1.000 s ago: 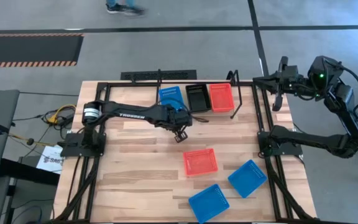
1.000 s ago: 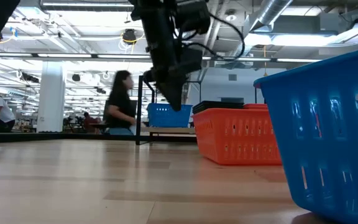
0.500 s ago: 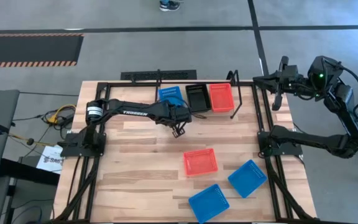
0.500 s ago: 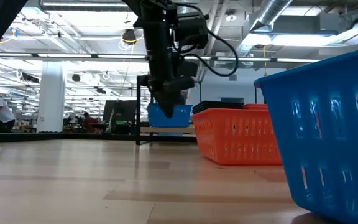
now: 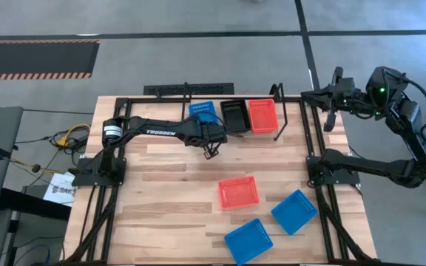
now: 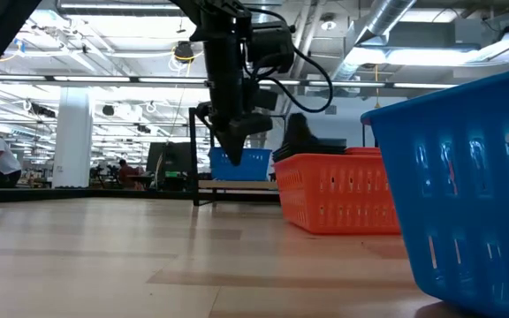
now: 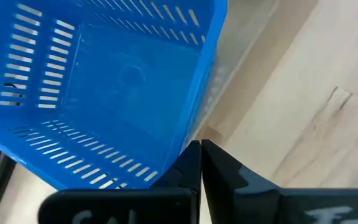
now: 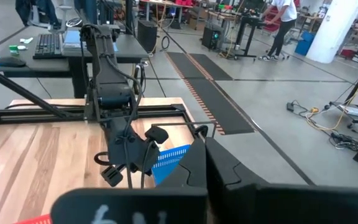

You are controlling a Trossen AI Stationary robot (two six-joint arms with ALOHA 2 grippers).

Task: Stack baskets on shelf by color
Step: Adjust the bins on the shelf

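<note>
On the shelf (image 5: 280, 111) at the table's far edge, a blue basket (image 5: 202, 111), a black basket (image 5: 235, 116) and a red-orange basket (image 5: 263, 115) rest side by side on their bottoms. My left gripper (image 5: 211, 152) is shut and points down over the tabletop, just on the near side of the blue basket (image 7: 104, 81); its tips (image 7: 200, 149) hang close to that basket's near corner. Loose on the table lie a red-orange basket (image 5: 238, 191) and two blue ones (image 5: 294, 211) (image 5: 248, 240). My right gripper (image 5: 331, 100) waits, shut, raised beyond the right far corner.
The low view is filled at right by the nearest blue basket (image 6: 467, 177), with the loose red-orange basket (image 6: 338, 193) behind it. Black frame rails run along the table's left, right and far edges. Bare planks lie left of the loose baskets. People sit in the room beyond.
My left gripper has drawn a short way toward the table's far edge, closer to the blue basket on the shelf. A person who walked past behind the table has gone out of view. The baskets have kept their places.
</note>
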